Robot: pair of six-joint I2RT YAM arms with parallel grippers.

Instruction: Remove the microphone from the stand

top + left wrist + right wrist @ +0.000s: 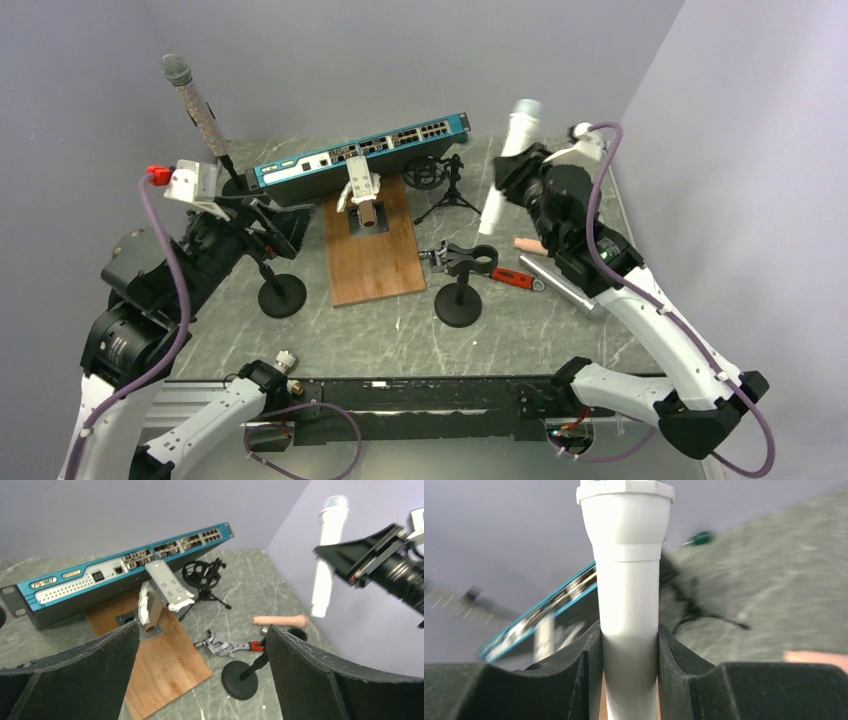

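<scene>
My right gripper [522, 182] is shut on a white microphone [508, 160] and holds it upright in the air above the right side of the table. The right wrist view shows both pads [591, 655] pressed on the microphone's body [630, 580]. It also shows in the left wrist view [327, 555]. A black round-base stand [460, 292] at the table's middle has an empty clip on top. My left gripper [275, 225] is open and empty [202, 627]. It is beside a second stand [282, 296] that carries a glittery microphone [197, 102].
A teal network switch [360, 155] lies along the back. A wooden board [372, 255] with a metal fixture [362, 195] sits in the middle. A small tripod mount [442, 180], a red-handled wrench [512, 277], a pink cylinder [528, 244] and a metal tube [565, 285] lie nearby.
</scene>
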